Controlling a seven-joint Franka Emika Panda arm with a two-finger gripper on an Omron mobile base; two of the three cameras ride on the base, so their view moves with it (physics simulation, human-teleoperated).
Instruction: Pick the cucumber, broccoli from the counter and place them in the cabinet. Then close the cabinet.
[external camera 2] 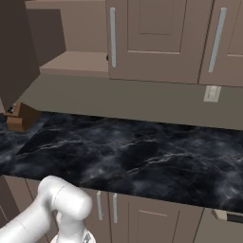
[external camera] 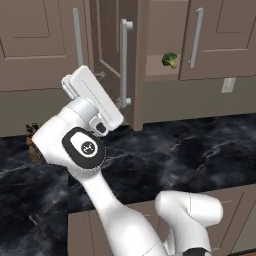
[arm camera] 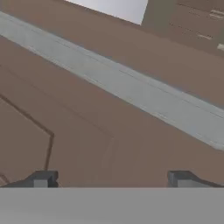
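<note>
Broccoli (external camera: 170,60) sits on the cabinet (external camera: 161,35) shelf in the left base view, beside the open door (external camera: 112,55), above the black surface (external camera: 190,150). Right base view: the shelf (external camera 2: 76,62) by a shut door. Hand view: the claw (arm camera: 113,178), fingers spread and holding nothing, faces a brown door panel crossed by a silver handle (arm camera: 131,94).

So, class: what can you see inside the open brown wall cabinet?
Inside the brown wall cabinet, a small dark-green broccoli floret sits on the brown inner shelf. The closed right door covers the rest, so anything else there cannot be seen.
</note>
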